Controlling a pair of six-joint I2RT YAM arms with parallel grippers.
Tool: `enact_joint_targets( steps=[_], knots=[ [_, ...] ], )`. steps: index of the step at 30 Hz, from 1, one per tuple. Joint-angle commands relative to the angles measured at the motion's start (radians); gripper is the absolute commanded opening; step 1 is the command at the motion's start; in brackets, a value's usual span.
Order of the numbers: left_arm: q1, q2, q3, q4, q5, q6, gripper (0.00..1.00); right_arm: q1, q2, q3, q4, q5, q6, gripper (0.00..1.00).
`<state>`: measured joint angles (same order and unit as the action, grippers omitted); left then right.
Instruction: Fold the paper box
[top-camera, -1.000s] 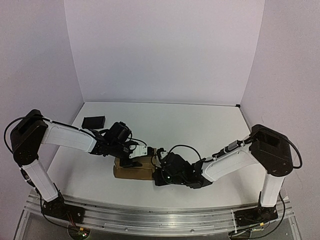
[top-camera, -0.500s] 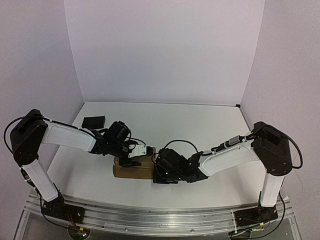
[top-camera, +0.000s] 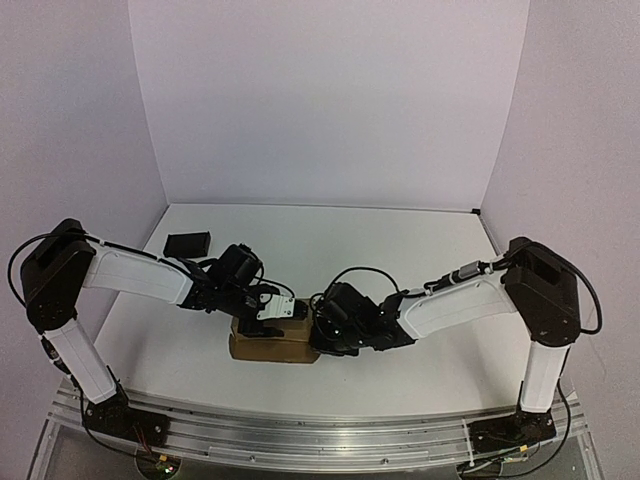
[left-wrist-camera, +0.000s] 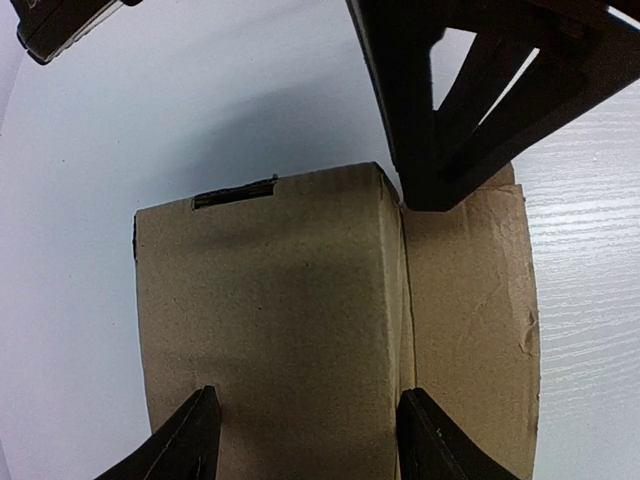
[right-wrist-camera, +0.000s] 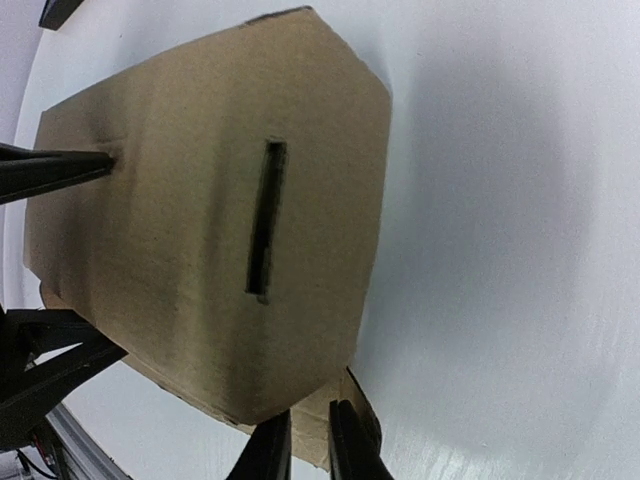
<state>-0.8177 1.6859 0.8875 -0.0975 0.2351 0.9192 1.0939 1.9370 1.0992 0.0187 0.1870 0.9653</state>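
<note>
Paper box (top-camera: 268, 346): brown card, closed up into a low block on the white counter (top-camera: 400, 250). It lies directly beneath the left pincer (left-wrist-camera: 310, 445) and just to the left of the right pincer (right-wrist-camera: 310, 447), so it sits between the two.

Left pincer: stands wide. Its fingers (left-wrist-camera: 185, 445) straddle the box's top panel, one near the panel's outer edge, the other by the fold line. The tips are in view at the card, but I cannot tell whether they press on the card.

Right pincer: narrow, fingers (right-wrist-camera: 272, 452) almost together. A sliver of brown card shows in the gap, at the box's corner nearest this pincer. I cannot tell whether it is pinched. From the left wrist, one right finger stands at the far corner of the top panel. A creased flap (left-wrist-camera: 470, 310) juts out beside the panel there.

Slot (right-wrist-camera: 264, 218): a thin dark cut in the broad face turned toward the right pincer.

Black block (top-camera: 187, 243): on the counter beyond the left pincer and out to its left, well apart from the box.
</note>
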Motion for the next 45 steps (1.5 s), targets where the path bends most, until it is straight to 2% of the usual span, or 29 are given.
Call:
enact_joint_targets(
  steps=[1, 5, 9, 13, 16, 21, 24, 27, 34, 42, 45],
  knots=[
    [-0.011, 0.01, -0.035, -0.099, 0.033, -0.006, 0.61, 0.015, -0.095, 0.024, -0.117, -0.01, -0.001, 0.23],
    [-0.011, 0.014, -0.04, -0.093, 0.033, -0.01, 0.61, 0.031, -0.151, 0.034, -0.223, 0.027, 0.014, 0.29],
    [-0.011, 0.014, -0.041, -0.091, 0.032, -0.015, 0.61, 0.04, -0.169, -0.02, -0.236, 0.038, 0.081, 0.3],
    [-0.011, 0.015, -0.042, -0.092, 0.03, -0.016, 0.61, 0.04, -0.106, -0.012, -0.207, -0.021, 0.092, 0.33],
    [-0.011, 0.015, -0.042, -0.091, 0.03, -0.016, 0.61, 0.04, -0.049, 0.026, -0.201, -0.043, 0.082, 0.25],
    [-0.011, 0.015, -0.04, -0.092, 0.032, -0.02, 0.61, 0.039, -0.007, 0.044, -0.167, -0.033, 0.053, 0.24],
    [-0.011, 0.014, -0.042, -0.091, 0.032, -0.02, 0.61, 0.036, 0.02, 0.031, -0.132, -0.042, 0.045, 0.19],
    [-0.011, 0.012, -0.042, -0.091, 0.032, -0.022, 0.61, 0.033, 0.031, 0.017, -0.09, -0.038, 0.032, 0.09],
    [-0.011, 0.011, -0.046, -0.088, 0.03, -0.021, 0.62, 0.03, 0.006, 0.016, -0.057, 0.003, -0.011, 0.0],
    [-0.011, 0.01, -0.043, -0.089, 0.038, -0.016, 0.62, 0.029, 0.01, 0.072, -0.066, 0.006, -0.061, 0.0],
    [-0.011, 0.009, -0.039, -0.095, 0.043, -0.013, 0.62, 0.03, 0.019, 0.118, -0.126, 0.024, -0.074, 0.0]
  ],
)
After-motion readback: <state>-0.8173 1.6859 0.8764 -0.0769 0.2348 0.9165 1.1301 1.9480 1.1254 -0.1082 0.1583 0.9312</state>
